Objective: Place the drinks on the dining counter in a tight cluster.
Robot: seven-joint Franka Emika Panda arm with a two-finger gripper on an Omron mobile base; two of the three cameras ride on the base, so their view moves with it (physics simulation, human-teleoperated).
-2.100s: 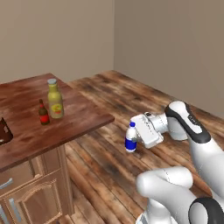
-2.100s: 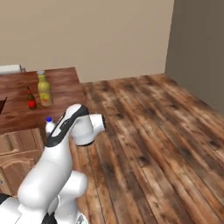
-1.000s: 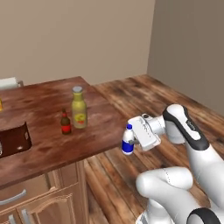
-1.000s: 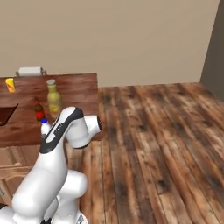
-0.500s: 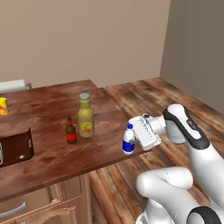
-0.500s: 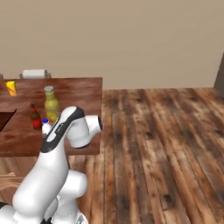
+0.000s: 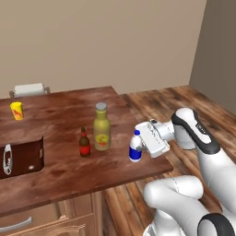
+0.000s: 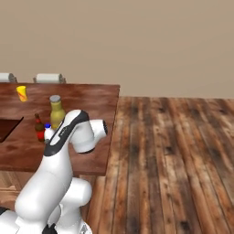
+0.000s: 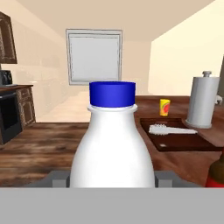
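A: Jaw state?
B: My gripper (image 7: 138, 148) is clamped on the white bottle (image 7: 134, 146), upright, blue cap up, above the dining counter (image 7: 60, 124) near its front right corner.
A: The other drinks?
B: Olive-yellow bottle (image 7: 102, 126) and brown bottle (image 7: 84, 143) stand side by side on the counter, left of mine.

Plain beige wall (image 7: 101, 41) at far side. Wood plank floor (image 8: 173, 155), dark brown, to right. Light wood cabinets (image 7: 50, 216) near left. Hand view: pale framed window (image 9: 94, 57) on far wall, dark oven (image 9: 8, 116) at left.
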